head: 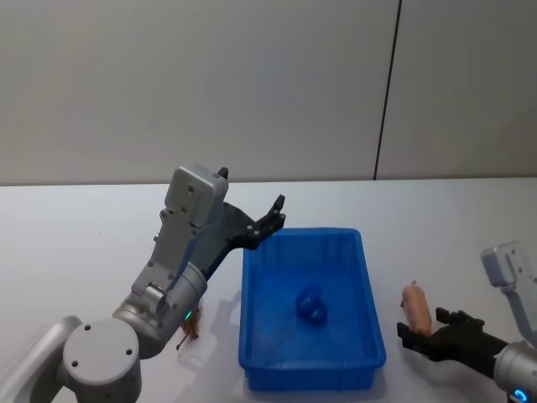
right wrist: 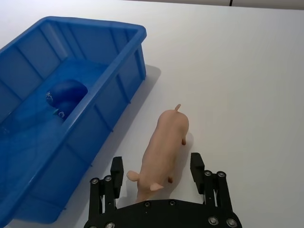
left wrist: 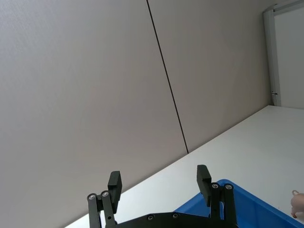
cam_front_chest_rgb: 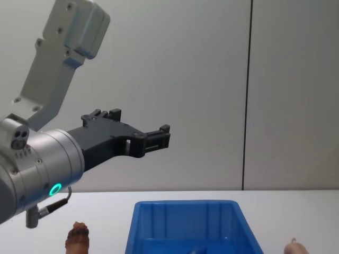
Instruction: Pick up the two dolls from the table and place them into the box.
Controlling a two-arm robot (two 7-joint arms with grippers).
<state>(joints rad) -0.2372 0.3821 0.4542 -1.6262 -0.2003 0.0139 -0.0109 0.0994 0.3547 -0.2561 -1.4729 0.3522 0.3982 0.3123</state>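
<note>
Left gripper (head: 275, 211) is hanging high over the box's (head: 312, 248) 11 o'clock corner. Its jaws are apart and gripping nothing. From its wrist camera it is facing the grey wall, with a blue corner of the box creeping in at the edge.

Right gripper (right wrist: 157, 164) is sitting low at the box's 4 o'clock, jaws spread wide. The pig (right wrist: 167, 142) is resting between them, head end toward the wrist. Whether the black fingers (right wrist: 196, 164) are touching its flanks, I cannot tell.

The pig is resting on the white table (head: 84, 227) at the box's 3 o'clock, near the wall but apart from it. It is looking smooth and rubbery, pale pink, with stubby legs, pointed ears and a small upturned tail. From the chest camera its tip is poking up at the bottom edge and the rest is cut off.

The brown doll (cam_front_chest_rgb: 78, 239) is standing on the table at the box's 8 o'clock. It is rough-textured and reddish, and it is cut off at the chest view's lower edge. From the head camera the left arm is covering most of it, leaving thin orange-brown bits showing.

The box is gleaming: glossy bright blue plastic, rectangular, with a rimmed edge and vertical ribs down its inner walls. A rounded blue lump (head: 310, 304) is lying near the middle of its floor. It is blending into the plastic, and I cannot make out what it is.
</note>
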